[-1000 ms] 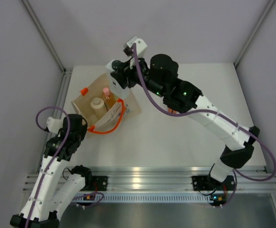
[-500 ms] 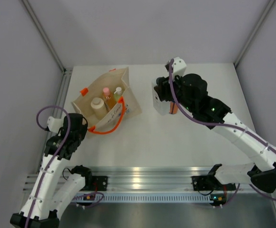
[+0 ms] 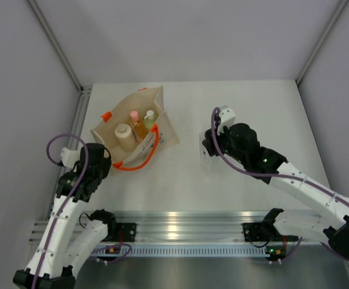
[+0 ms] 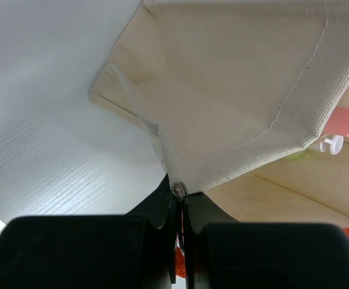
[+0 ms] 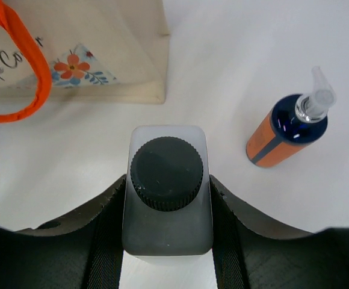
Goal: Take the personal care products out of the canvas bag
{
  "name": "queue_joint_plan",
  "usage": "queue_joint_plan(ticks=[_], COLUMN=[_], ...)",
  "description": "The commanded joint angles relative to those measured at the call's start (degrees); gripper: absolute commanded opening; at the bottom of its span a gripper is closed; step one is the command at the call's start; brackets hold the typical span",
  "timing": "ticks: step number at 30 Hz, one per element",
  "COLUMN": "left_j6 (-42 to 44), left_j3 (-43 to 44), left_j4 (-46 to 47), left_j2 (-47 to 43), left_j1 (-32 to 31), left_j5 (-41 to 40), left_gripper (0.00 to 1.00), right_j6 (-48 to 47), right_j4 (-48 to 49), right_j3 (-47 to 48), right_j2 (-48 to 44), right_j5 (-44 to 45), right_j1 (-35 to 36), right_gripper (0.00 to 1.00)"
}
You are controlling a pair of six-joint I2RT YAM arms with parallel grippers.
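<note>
The canvas bag (image 3: 162, 129) stands open at the back left, with orange handles (image 3: 139, 161). In it are the cream squat bottle (image 3: 124, 132), the peach bottle with pink cap (image 3: 135, 117) and the yellow-green bottle with white cap (image 3: 149, 116). My left gripper (image 3: 105, 161) is shut on the bag's rim hem (image 4: 179, 189). My right gripper (image 3: 206, 155) is shut on the white bottle with dark cap (image 5: 167, 174), held upright just above or on the table right of the bag. The orange bottle with dark-blue top (image 5: 286, 129) stands beside it on the table.
The white table (image 3: 240, 102) has walls at the back and sides, and a metal rail (image 3: 180, 226) runs along its near edge. The bag's printed side (image 5: 72, 66) lies just left of my right gripper.
My right arm has carried the white bottle from over the bag to the right and down near the table beside the orange bottle. The left gripper has kept its hold on the bag.
</note>
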Motion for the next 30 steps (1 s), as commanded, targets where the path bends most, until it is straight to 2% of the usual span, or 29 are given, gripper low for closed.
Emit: queue_joint_plan(ticks=[1,10,18,25,28,30], left_j6=[-3.3,-3.0,-2.3,-2.3,-2.2,-2.2], left_j3=[-0.2,-1.2,-2.0,-2.5,-2.4,-2.3], left_j4=[0.0,0.1,0.1,0.1,0.2,0.2], left_j2=[-0.7,-0.2,-0.2,-0.9,-0.9,-0.7], left_j1=[0.0,0.0,0.0,0.0,0.0,0.0], left_j5=[4.9,7.5,7.5,7.4,6.8,6.4], left_gripper=[0.0,0.0,0.0,0.0,0.0,0.0], right_j6=[2.4,2.8,2.5,1.2,0.8,0.2], right_j4=[17.0,23.8,40.9,41.8,40.9,40.4], right_j3=[-2.6,-11.3,-22.0,-23.4,-23.3,-22.9], right_j2=[-4.1,-5.2,-5.0,-2.8,-3.0,-2.9], right_j5=[-1.8,-4.3,-3.6,-3.6,-3.9,-4.0], right_j1=[-2.0,-6.0,-7.8,-7.9,-7.9,-7.9], right_gripper=[0.0,0.0,0.0,0.0,0.1,0.11])
